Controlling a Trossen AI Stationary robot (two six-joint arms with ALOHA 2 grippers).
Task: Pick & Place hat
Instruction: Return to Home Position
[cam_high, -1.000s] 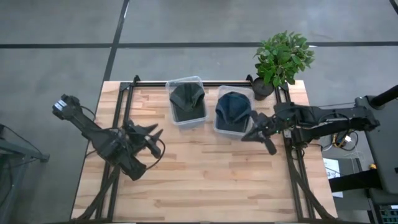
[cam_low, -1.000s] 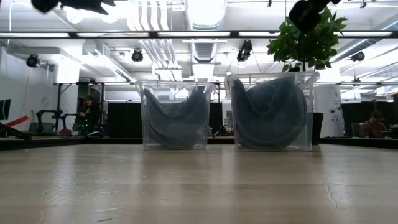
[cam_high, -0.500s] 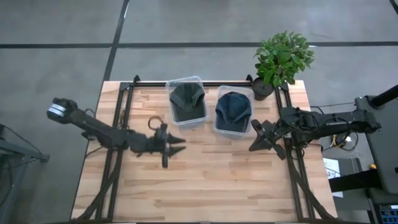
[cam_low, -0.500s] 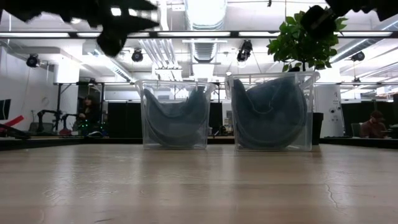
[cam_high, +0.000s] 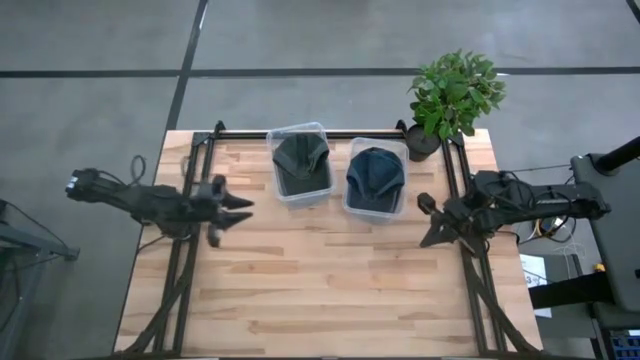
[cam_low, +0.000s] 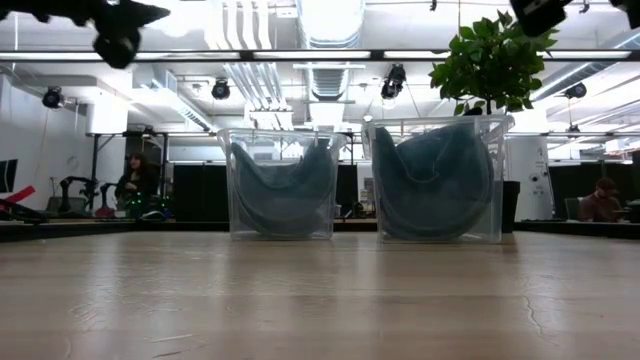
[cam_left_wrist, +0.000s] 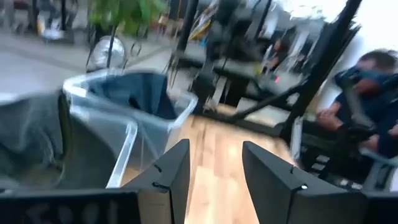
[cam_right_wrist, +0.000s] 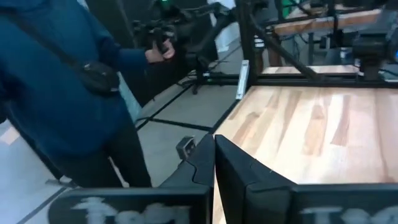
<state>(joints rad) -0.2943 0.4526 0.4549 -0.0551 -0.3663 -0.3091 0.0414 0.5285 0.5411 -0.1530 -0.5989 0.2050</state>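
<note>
- Caps rest well beyond the nearest thing I see, the wooden table (cam_high: 320, 290), whose pale boards fill the front of the low view.
- Further back, the right gripper (cam_high: 432, 218) hangs over the table's right edge by the dark frame rail. It is raised off the wood, so the low view catches it only at the very top.
- In the right wrist view its two dark fingers (cam_right_wrist: 199, 165) are pressed together with nothing between them.
- At about the same depth, the left gripper (cam_high: 240, 208) hangs over the left part of the table, also raised, pointing toward the middle.
- In the left wrist view its fingers (cam_left_wrist: 171, 177) are spread, with bare wood showing in the gap.
- Behind both grippers, and apart from them, two clear bins stand side by side near the far edge.
- Left bin (cam_low: 283, 138): a green cap (cam_high: 302, 160) lies inside, curled against the walls.
- Right bin (cam_low: 437, 124): a blue cap (cam_high: 376, 172) lies inside, nearly filling it.
- Just beside the right bin, at the far right corner, stands a leafy potted plant (cam_high: 455, 90).
- Beyond the table is a lit workshop; the low view shows one person (cam_low: 130, 185) far off on the left and another person (cam_low: 603, 200) far off on the right.
</note>
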